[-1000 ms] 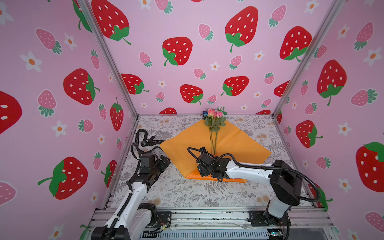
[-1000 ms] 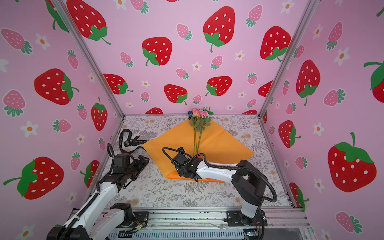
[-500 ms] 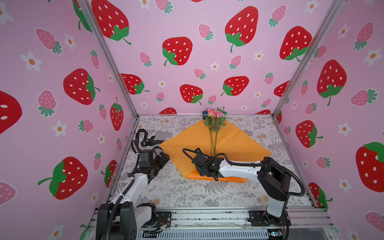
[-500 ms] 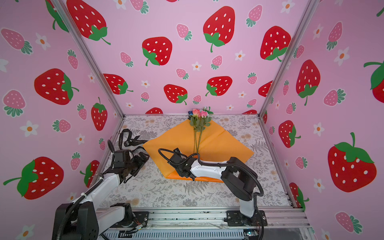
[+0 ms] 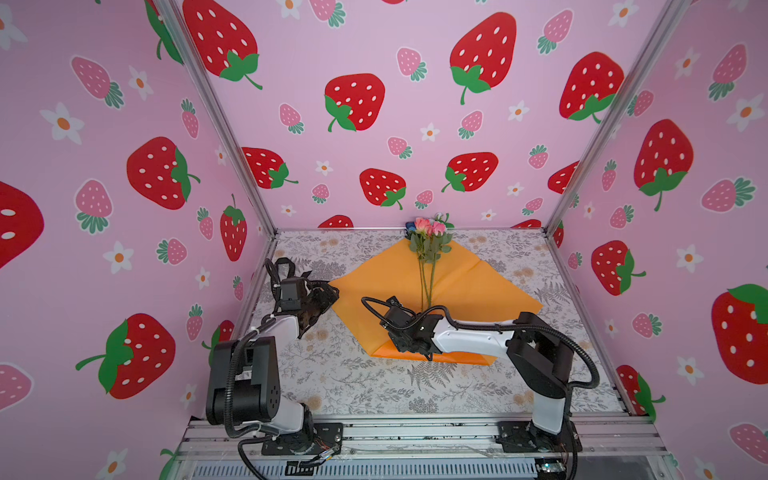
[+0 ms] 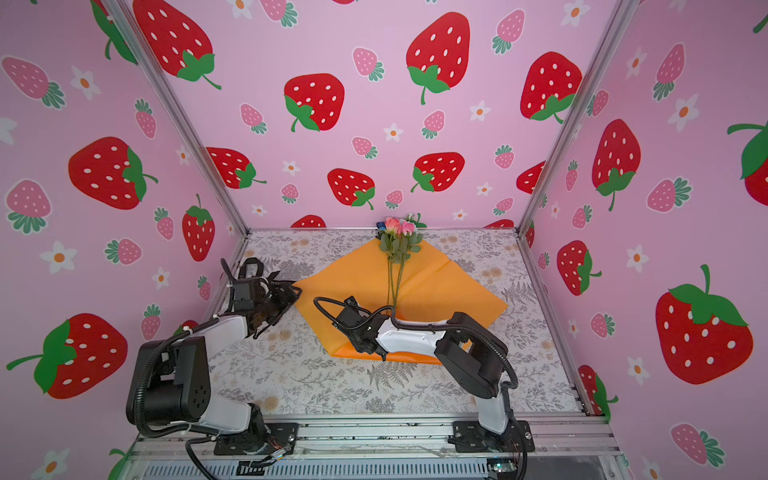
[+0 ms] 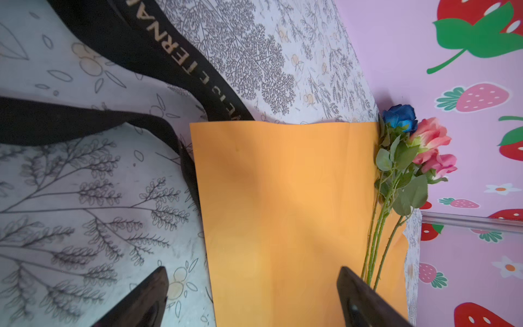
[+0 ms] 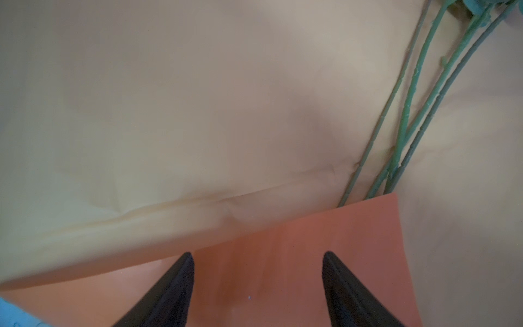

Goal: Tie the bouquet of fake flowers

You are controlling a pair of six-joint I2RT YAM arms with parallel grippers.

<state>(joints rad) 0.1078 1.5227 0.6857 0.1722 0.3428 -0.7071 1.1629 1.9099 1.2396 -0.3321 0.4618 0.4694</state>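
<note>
In a top view the bouquet of fake flowers (image 5: 428, 249) lies loose on the spread orange paper (image 5: 482, 286), its long axis running front to back, blooms at the back wall; nothing looks wrapped or tied yet. The left wrist view shows the left gripper (image 7: 253, 269) wide open and empty at the paper's edge, the black ribbon (image 7: 181, 62) unused alongside. The right wrist view shows the right gripper (image 8: 257, 254) parted over a folded flap that covers the stem ends, gripping nothing visible.

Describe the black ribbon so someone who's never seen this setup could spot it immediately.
Find the orange paper spread across the floral table. At its corner nearest the left arm, the ribbon loops over the tabletop to the paper's edge. Unlike the green-stemmed bouquet of fake flowers lying on the paper, it is a black band with pale lettering.
</note>
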